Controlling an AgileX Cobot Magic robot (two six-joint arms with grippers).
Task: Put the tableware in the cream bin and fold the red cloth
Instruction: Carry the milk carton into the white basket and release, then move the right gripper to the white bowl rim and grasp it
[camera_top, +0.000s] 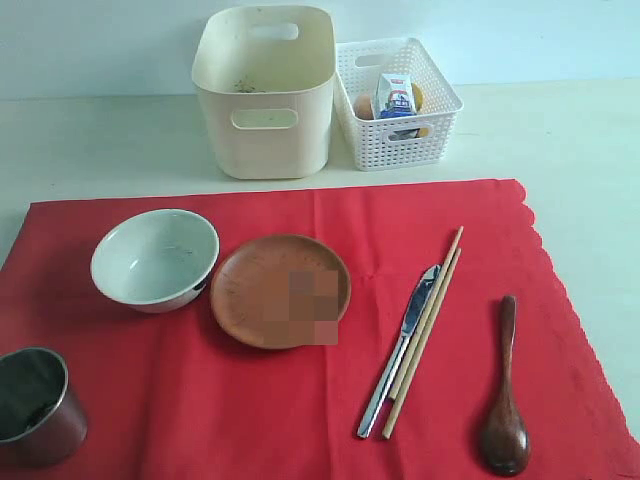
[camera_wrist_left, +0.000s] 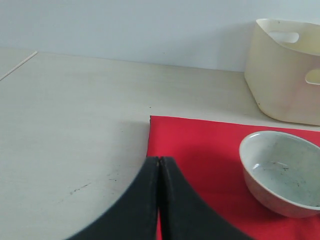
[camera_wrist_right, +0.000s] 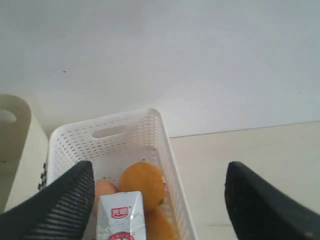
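Dial set on the exterior view: centre of the red cloth (camera_top: 180, 420) is the hub, 6 o'clock is nearest the camera.

- 8 o'clock, nearest corner: steel cup (camera_top: 35, 405), upright on the cloth and cut by the frame edge.
- 4 o'clock: dark wooden spoon (camera_top: 505, 400), bowl end nearest, handle pointing to 12.
- 3 o'clock: silver table knife (camera_top: 382, 392) and pair of wooden chopsticks (camera_top: 428, 318), side by side and touching along their length, tilted toward 1.
- Hub: round brown plate (camera_top: 280, 290), flat; a blurred patch covers part of it.
- 10 o'clock: pale green-white bowl (camera_top: 155, 258), upright, just beside the plate.
- All six pieces lie on the cloth, which is spread flat and unfolded on the pale table (camera_top: 100, 140).
- 12 o'clock, off the cloth: cream bin (camera_top: 265, 90), upright, dark specks on its floor.
- 1 o'clock, touching the bin: white lattice basket (camera_top: 398, 100), holding a blue-white packet (camera_top: 394, 98) and round orange items.

Left gripper (camera_wrist_left: 159, 165): fingers pressed together, over the cloth's edge near the bowl.
Right gripper (camera_wrist_right: 159, 172): fingers set wide apart, with the basket and packet showing between them.
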